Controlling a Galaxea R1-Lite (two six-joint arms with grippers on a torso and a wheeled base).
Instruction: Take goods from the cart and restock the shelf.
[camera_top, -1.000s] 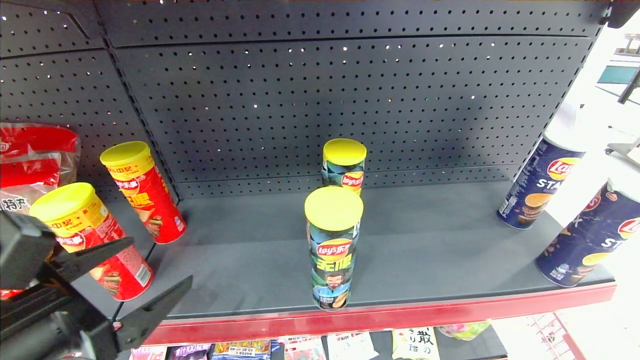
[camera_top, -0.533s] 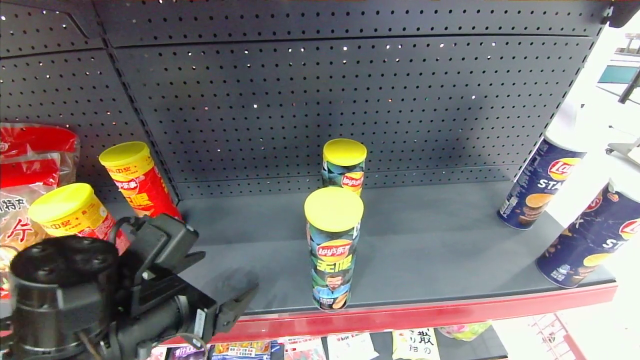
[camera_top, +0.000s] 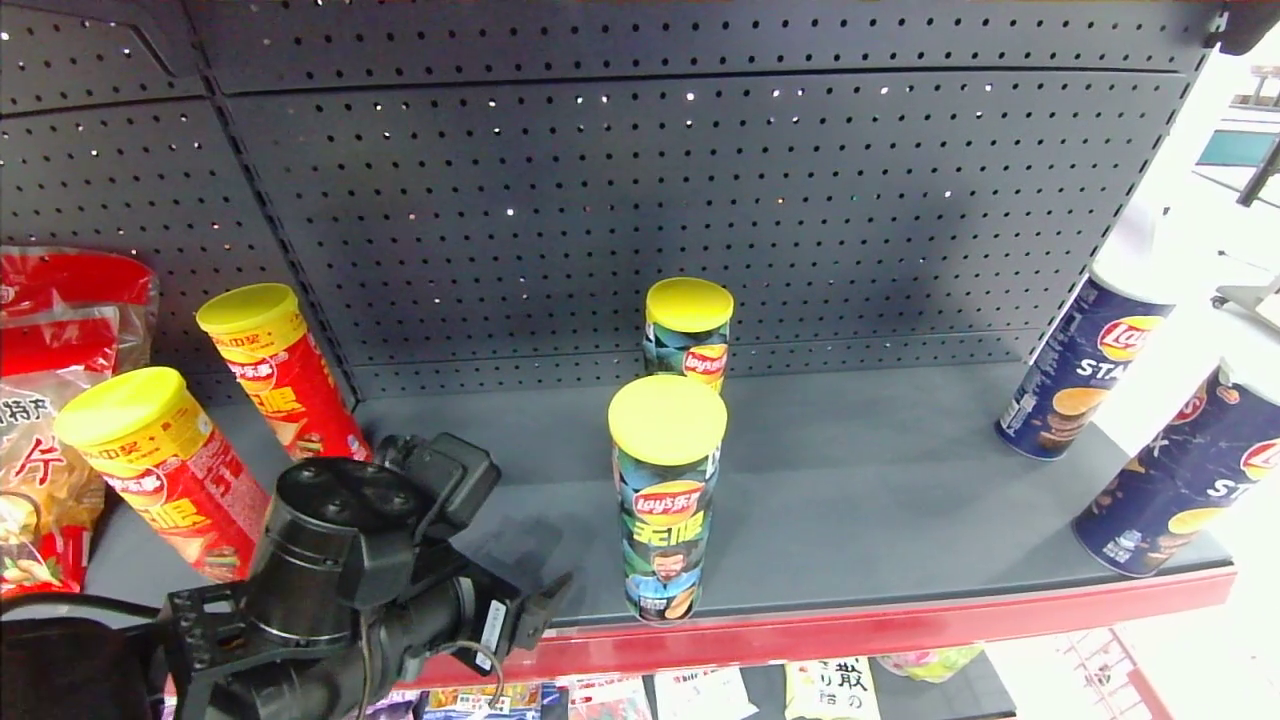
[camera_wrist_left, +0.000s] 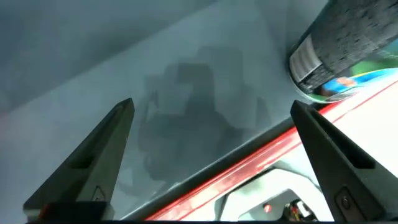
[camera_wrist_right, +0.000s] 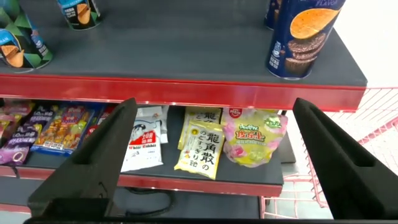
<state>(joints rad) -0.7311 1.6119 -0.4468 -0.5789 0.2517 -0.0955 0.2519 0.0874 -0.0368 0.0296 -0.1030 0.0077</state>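
A yellow-lidded can is stood at the front of the grey shelf, backed by a perforated panel, the left pincer held wide and empty beside it, the right pincer equally wide before bagged snacks below.

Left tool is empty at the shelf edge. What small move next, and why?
Probably bring the left tool a little further along the dark grey metal shelf toward the front can: it is open, holds nothing, and hangs over the red front edge, close to the green-black cylindrical can with yellow lid.
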